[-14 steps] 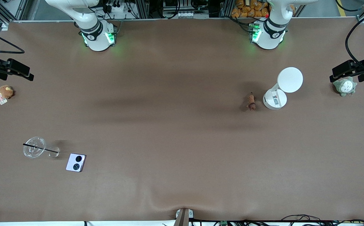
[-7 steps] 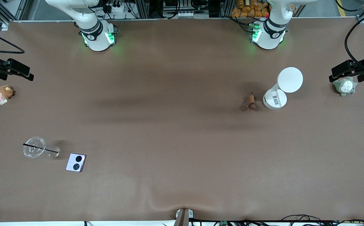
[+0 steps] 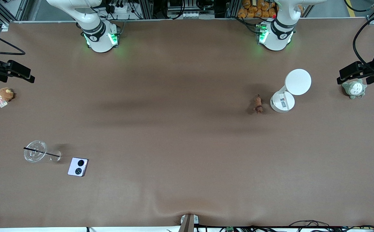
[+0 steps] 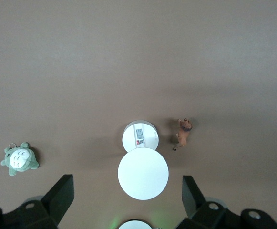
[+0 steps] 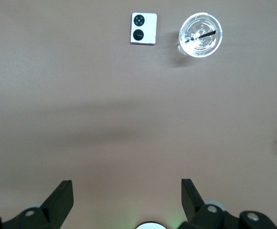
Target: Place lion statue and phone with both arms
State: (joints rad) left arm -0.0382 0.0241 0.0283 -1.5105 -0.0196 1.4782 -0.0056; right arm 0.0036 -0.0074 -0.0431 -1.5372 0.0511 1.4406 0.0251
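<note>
The lion statue (image 3: 258, 104) lies on the brown table toward the left arm's end, beside a white stand; it also shows in the left wrist view (image 4: 183, 133). The phone (image 3: 78, 166) lies flat toward the right arm's end, nearer to the front camera, lenses up; it also shows in the right wrist view (image 5: 143, 28). My left gripper (image 4: 127, 180) is open and empty, high over the table by its own base. My right gripper (image 5: 125, 183) is open and empty, high over the table by its base. Both grippers show in the front view.
A white stand with a round disc top (image 3: 290, 90) is beside the lion. A clear cup with a black straw (image 3: 35, 150) is beside the phone. A brown plush (image 3: 5, 94) and a grey-green plush (image 3: 354, 88) sit at the table's ends by my black grippers (image 3: 361, 72).
</note>
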